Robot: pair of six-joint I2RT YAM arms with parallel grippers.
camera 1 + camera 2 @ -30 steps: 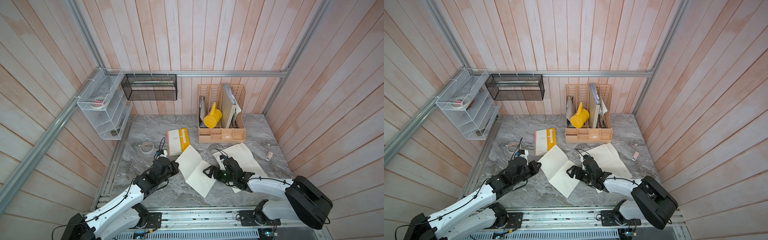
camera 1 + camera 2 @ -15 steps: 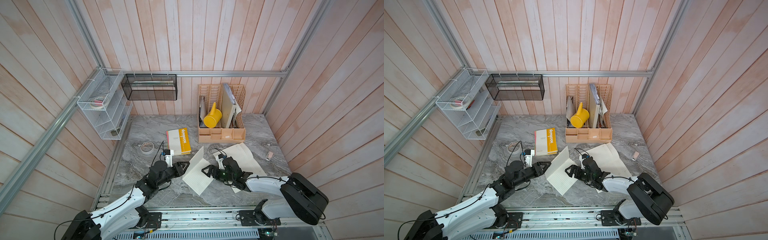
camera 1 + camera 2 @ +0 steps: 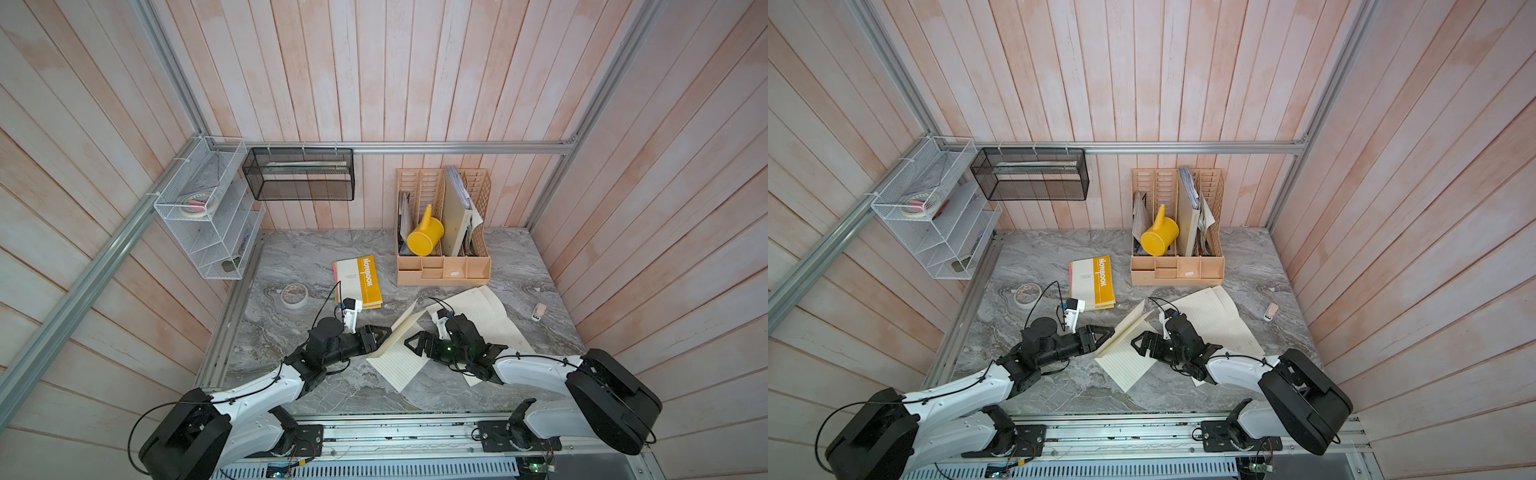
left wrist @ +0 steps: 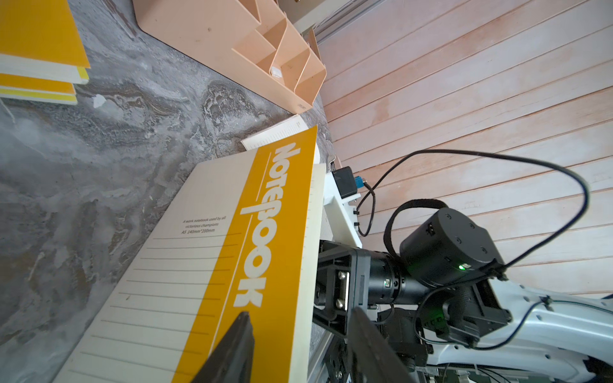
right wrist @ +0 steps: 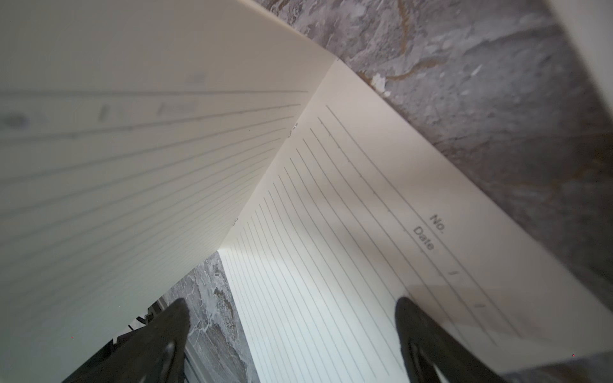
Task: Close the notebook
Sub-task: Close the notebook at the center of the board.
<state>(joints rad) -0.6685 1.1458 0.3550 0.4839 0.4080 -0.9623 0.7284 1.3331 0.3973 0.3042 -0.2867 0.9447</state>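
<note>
The notebook (image 3: pixel 397 363) stands half open at the front middle of the table. Its right lined page lies flat. Its left half, with the yellow-striped cover (image 4: pixel 265 248), stands tilted up (image 3: pixel 1128 325). My left gripper (image 3: pixel 384 333) is at the outer side of that raised half, open; in the left wrist view the cover's edge runs between its spread fingers (image 4: pixel 240 335). My right gripper (image 3: pixel 415 343) is open just above the flat lined page (image 5: pixel 331 232), facing the inner side of the raised half (image 5: pixel 132 132).
A second open notebook (image 3: pixel 482 311) lies flat under my right arm. Closed yellow notebooks (image 3: pixel 359 282) and a tape roll (image 3: pixel 294 295) lie behind my left gripper. A peach organizer (image 3: pixel 442 268) with a yellow can (image 3: pixel 424 237) stands at the back. A small eraser (image 3: pixel 539 311) lies at right.
The notebook's left half has swung up from flat to steeply tilted. My left arm moved right with it and its jaws opened. The right gripper has barely moved.
</note>
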